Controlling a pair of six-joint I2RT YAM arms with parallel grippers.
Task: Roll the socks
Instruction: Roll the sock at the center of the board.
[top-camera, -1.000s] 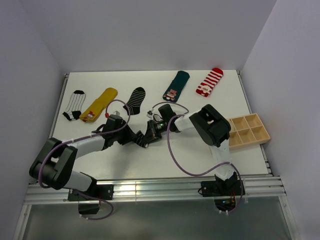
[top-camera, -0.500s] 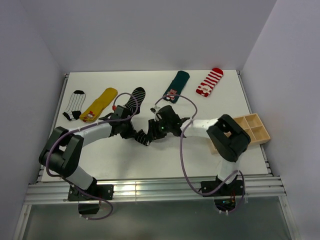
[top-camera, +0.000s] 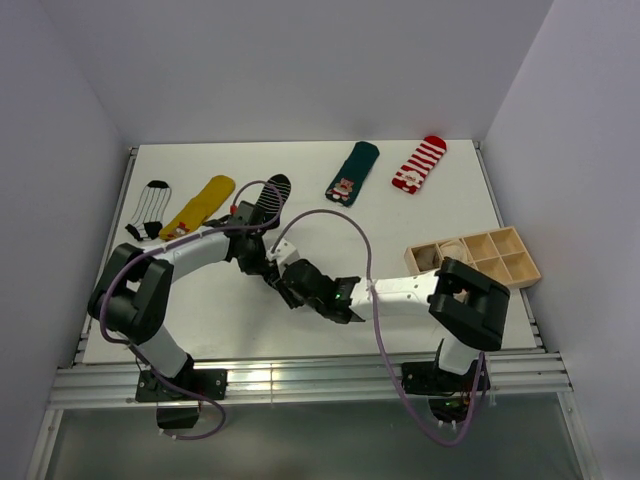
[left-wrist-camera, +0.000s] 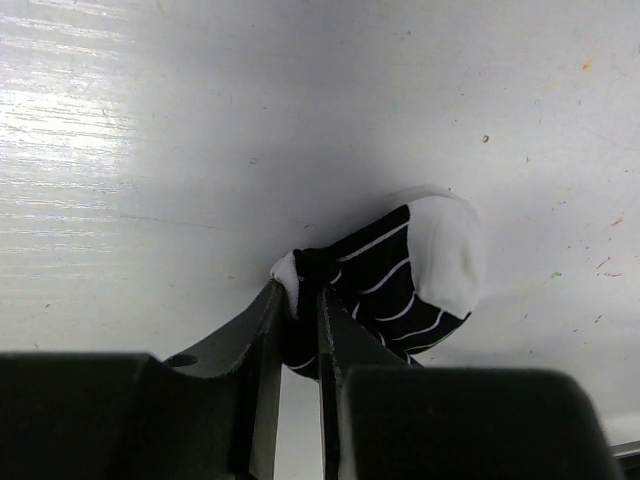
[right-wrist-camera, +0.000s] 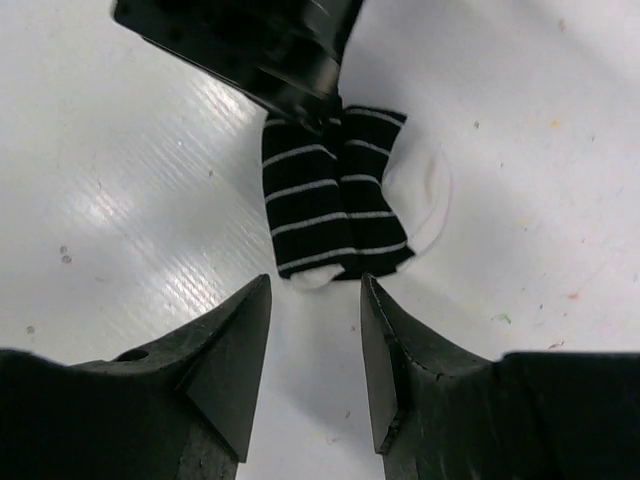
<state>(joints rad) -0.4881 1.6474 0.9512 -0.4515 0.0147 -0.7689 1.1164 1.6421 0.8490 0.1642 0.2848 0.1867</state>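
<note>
Released within the last second, the right gripper (right-wrist-camera: 315, 290) has let go of the bundle and drawn back toward the near edge. Its two dark fingers stand apart with bare table between them, their tips just short of the rolled black fabric sock with thin white lines (right-wrist-camera: 335, 205). The left gripper (left-wrist-camera: 299, 297) has meanwhile narrowed and is pinched tight on one end of that sock, with a fold of black cloth and a scrap of white squeezed between its fingers. The rolled sock lies as a short, thick bundle on the white table (top-camera: 400, 215), its white toe bulging on the side away from the left gripper. In the overhead view both arms meet over it, the right forearm reaching in from the right and the left one from the far left.

Just beyond the rolled sock, toward the far edge, a flat black sock with white stripes (top-camera: 272, 190) lies partly hidden by the left arm. To the far left of the rolled sock lie a flat yellow sock (top-camera: 200, 207) and, farther out, a white sock with black stripes (top-camera: 150, 208). To its far right lie a dark green sock with a small figure (top-camera: 352, 172) and a red-and-white striped sock (top-camera: 420, 163). Well apart to the right of the rolled sock sits a pale wooden tray divided into compartments (top-camera: 520, 262).
</note>
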